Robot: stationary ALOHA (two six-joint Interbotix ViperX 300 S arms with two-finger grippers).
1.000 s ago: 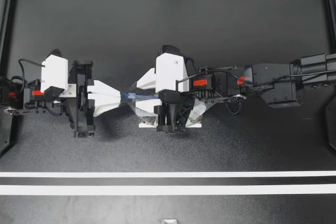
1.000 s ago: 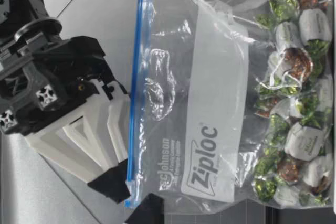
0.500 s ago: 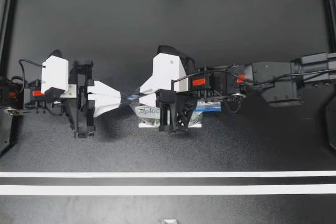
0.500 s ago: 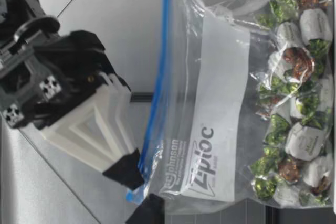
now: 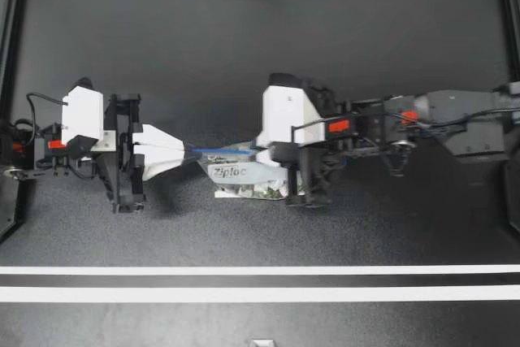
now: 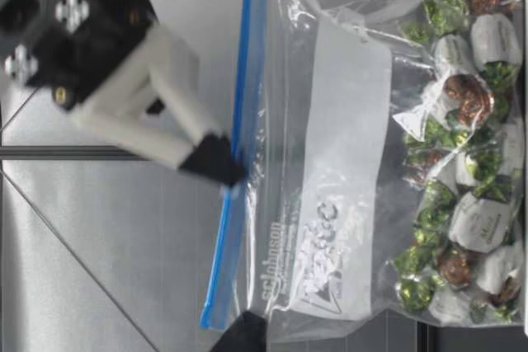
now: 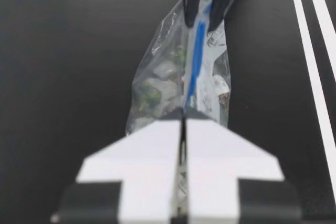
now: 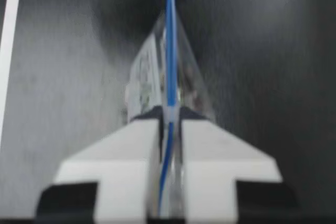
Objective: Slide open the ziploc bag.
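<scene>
The ziploc bag (image 5: 240, 174) of candies (image 6: 462, 96) sits at frame centre. My left gripper (image 5: 189, 153) is clamped on its left corner. My right gripper (image 5: 255, 152) is clamped on its blue zipper strip (image 5: 223, 151), just right of centre.

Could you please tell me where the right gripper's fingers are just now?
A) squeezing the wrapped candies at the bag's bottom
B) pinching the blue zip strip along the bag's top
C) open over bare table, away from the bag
B: the right wrist view shows the right gripper shut on the blue zip strip that runs along the top edge of the ziploc bag.
</scene>
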